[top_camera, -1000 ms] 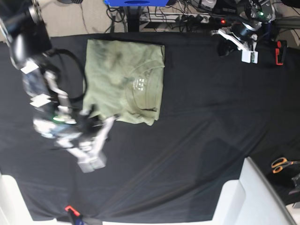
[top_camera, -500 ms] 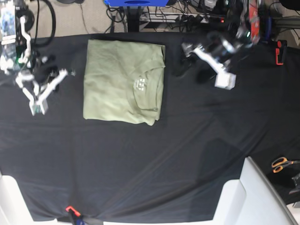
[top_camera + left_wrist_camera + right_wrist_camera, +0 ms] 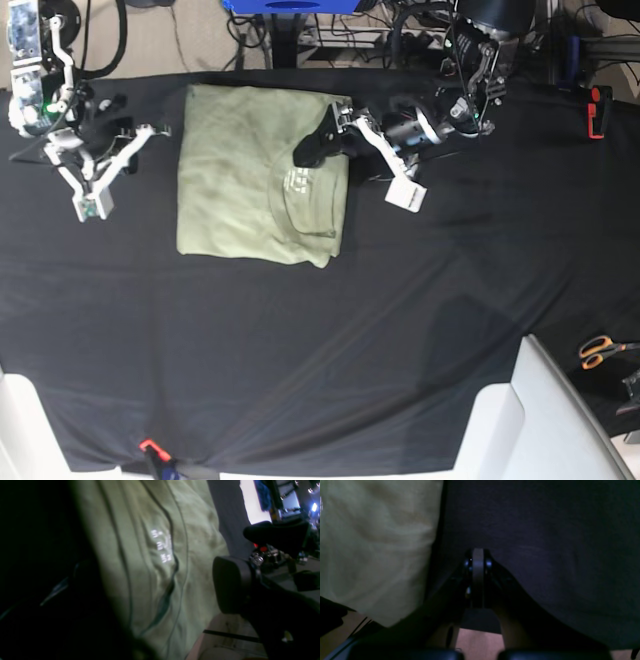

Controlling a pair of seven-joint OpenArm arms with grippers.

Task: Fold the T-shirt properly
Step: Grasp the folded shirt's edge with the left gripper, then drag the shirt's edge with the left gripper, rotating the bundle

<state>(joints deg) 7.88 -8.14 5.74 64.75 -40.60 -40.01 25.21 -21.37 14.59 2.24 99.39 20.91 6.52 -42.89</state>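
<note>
Care suits this step: the left gripper (image 3: 345, 140), jaws wide and empty over the collar edge of the folded T-shirt (image 3: 240, 190) near the table cloth's (image 3: 450, 300) far edge, should pinch only top layers, while the right gripper (image 3: 100, 170), shut, waits just beside the shirt's opposite edge.

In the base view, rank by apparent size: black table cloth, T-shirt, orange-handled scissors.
1. black table cloth, covering most of the view.
2. T-shirt, a folded rectangle.
3. orange-handled scissors, tiny at the right edge and partly cut off by the picture's border.
</note>
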